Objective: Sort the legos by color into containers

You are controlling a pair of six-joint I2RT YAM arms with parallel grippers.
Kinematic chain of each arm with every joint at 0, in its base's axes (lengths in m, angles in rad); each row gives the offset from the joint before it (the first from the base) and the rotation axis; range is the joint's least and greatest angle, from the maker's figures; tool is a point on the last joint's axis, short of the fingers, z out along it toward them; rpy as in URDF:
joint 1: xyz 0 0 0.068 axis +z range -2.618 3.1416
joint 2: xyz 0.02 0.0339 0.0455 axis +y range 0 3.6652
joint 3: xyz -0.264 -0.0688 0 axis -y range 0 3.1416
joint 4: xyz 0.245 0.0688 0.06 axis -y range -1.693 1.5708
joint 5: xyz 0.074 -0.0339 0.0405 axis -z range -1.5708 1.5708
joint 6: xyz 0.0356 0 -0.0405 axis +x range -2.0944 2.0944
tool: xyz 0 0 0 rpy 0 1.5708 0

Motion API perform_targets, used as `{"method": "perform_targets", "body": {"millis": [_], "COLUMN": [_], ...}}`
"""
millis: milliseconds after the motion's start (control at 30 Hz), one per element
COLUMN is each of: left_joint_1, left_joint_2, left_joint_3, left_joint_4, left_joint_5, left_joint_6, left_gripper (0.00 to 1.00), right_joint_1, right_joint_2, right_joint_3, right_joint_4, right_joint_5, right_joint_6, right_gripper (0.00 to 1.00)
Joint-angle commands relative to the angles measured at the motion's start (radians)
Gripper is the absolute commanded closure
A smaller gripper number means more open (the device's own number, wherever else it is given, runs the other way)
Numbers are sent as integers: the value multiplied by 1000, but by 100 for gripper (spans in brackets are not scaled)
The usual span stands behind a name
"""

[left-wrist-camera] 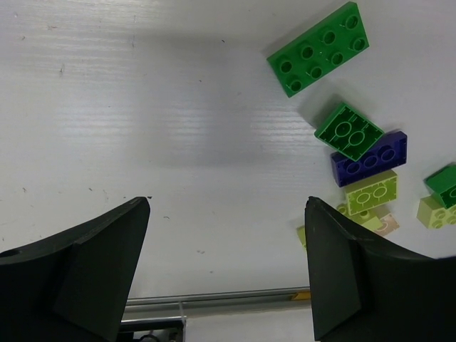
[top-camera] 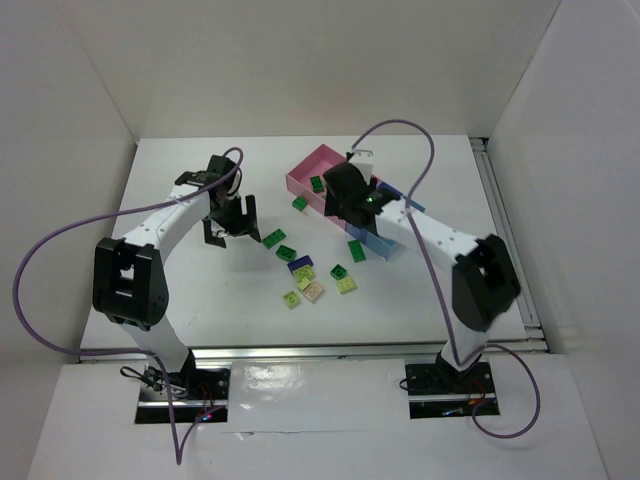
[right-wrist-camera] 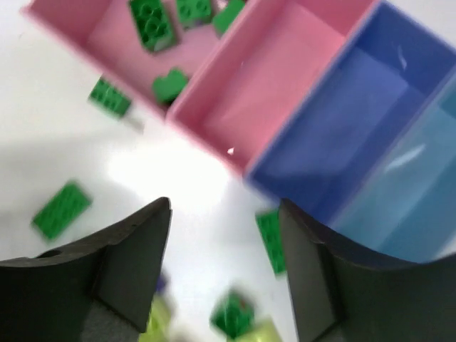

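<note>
Several legos lie loose on the table centre: dark green (top-camera: 273, 238), dark blue-purple (top-camera: 299, 265), pale yellow-green (top-camera: 347, 285) and beige-pink (top-camera: 314, 291). My left gripper (top-camera: 228, 225) is open and empty, hovering left of them. In its wrist view (left-wrist-camera: 226, 206) a long green brick (left-wrist-camera: 318, 48), a purple brick (left-wrist-camera: 369, 158) and a yellow-green brick (left-wrist-camera: 371, 191) lie to the right. My right gripper (top-camera: 343, 210) is open and empty over the bins' near edge (right-wrist-camera: 224, 206). That blurred view shows the large pink bin (right-wrist-camera: 114, 43) with green bricks (right-wrist-camera: 151, 23), then the small pink (right-wrist-camera: 271, 92), violet-blue (right-wrist-camera: 349, 121) and light blue (right-wrist-camera: 420, 192) bins.
White walls enclose the table on three sides. A green brick (top-camera: 299, 203) lies just outside the pink bin (top-camera: 325, 160), another (top-camera: 356, 250) beside the light blue bin (top-camera: 378, 246). A metal rail (top-camera: 310, 352) runs along the near edge. Purple cables loop off both arms.
</note>
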Motion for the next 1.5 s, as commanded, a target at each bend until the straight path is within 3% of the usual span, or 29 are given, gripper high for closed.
{"method": "perform_targets", "body": {"millis": [0,200,533,667,1133,1267,1467], "left_joint_1": [-3,-35,-75,-94,-94,-94,-63], "left_joint_2": [-35,-16,27,48,123,133,133], "left_joint_3": [-9,0,29,38,93,115,124], "left_joint_4": [11,20,20,20,9,0,0], "left_joint_5": [-9,1,-19,-41,-76,-100,-91], "left_joint_6": [2,-8,-26,-26,-26,-15,-6], "left_gripper": [8,9,9,9,10,10,10], "right_joint_1": [47,36,-1,-39,-50,-37,8], "right_joint_2": [-171,-302,-281,-259,-98,-66,-44], "right_joint_3": [-167,-425,-579,-611,-542,-518,-435], "right_joint_4": [23,84,245,321,339,339,267], "right_joint_5": [-36,-186,-240,-240,-220,-220,-177], "right_joint_6": [48,84,42,33,-42,-77,-99], "right_gripper": [28,19,21,23,26,35,67]}}
